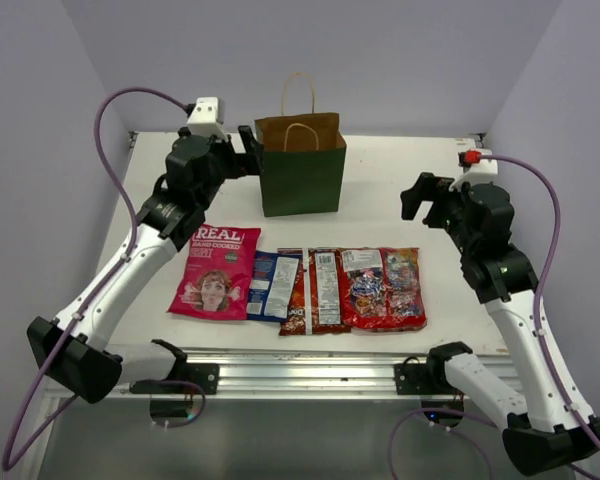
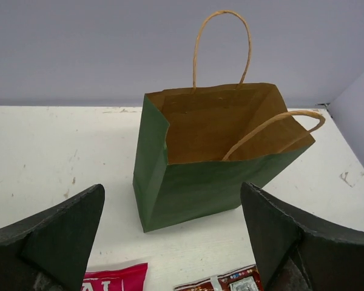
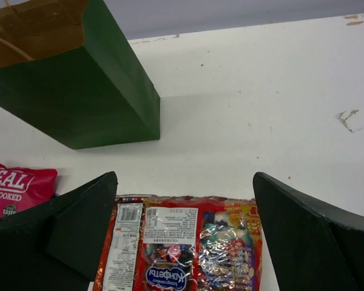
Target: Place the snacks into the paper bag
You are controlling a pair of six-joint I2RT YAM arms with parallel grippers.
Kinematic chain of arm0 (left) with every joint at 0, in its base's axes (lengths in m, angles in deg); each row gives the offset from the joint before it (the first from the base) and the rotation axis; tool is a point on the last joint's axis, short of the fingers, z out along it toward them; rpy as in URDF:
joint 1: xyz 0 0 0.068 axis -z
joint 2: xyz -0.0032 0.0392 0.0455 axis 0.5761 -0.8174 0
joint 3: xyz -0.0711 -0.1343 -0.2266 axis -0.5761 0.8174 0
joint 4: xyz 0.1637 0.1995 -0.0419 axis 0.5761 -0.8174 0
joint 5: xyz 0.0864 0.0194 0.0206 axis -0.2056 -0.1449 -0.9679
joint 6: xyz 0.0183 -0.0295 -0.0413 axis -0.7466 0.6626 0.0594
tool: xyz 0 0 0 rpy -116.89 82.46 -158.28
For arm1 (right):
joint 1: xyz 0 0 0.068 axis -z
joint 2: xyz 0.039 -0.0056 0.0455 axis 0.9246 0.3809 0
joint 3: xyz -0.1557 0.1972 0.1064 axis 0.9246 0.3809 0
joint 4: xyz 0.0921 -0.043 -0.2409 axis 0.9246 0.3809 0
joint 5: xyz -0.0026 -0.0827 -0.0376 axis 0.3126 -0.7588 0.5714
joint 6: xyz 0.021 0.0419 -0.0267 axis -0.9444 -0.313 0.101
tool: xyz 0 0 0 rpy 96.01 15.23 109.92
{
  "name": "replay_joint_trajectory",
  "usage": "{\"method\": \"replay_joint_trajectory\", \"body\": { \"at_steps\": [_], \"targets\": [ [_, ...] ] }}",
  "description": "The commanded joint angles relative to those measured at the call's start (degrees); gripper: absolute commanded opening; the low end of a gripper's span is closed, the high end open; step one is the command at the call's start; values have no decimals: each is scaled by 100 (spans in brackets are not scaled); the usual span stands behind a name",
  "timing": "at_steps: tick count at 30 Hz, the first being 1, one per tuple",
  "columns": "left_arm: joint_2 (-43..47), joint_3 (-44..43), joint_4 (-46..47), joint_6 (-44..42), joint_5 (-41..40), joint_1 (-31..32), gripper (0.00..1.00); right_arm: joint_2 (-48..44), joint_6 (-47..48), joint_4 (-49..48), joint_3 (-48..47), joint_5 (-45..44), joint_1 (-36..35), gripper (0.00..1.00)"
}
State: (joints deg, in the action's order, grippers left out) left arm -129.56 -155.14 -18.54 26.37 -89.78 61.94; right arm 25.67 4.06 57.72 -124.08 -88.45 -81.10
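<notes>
Left gripper (image 1: pixel 251 152) and right gripper (image 3: pixel 185 179) both released, empty: I should lower the right squarely onto the red candy bag (image 3: pixel 191 254) and pinch its upper edge.

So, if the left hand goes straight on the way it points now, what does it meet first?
Most likely the paper bag: its green wall stands straight ahead of the left hand. The gap looks small, but depth is unclear.

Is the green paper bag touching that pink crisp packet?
Apart. The top view shows a strip of bare white table between the green paper bag and the pink REAL crisp bag.
</notes>
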Motion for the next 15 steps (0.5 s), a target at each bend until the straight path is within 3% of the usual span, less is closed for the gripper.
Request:
{"method": "replay_joint_trajectory", "body": {
  "at_steps": [1, 7, 15],
  "targets": [
    [-540, -465, 284, -276, 104, 4, 97, 23, -128, -88, 113, -274, -13, 99],
    [-1778, -1431, 11, -417, 419, -347, 84, 5, -40, -255, 316, -283, -13, 99],
    [-2510, -1837, -51, -400, 376, -576, 78, 120, 56, -264, 377, -362, -13, 98]
  ]
}}
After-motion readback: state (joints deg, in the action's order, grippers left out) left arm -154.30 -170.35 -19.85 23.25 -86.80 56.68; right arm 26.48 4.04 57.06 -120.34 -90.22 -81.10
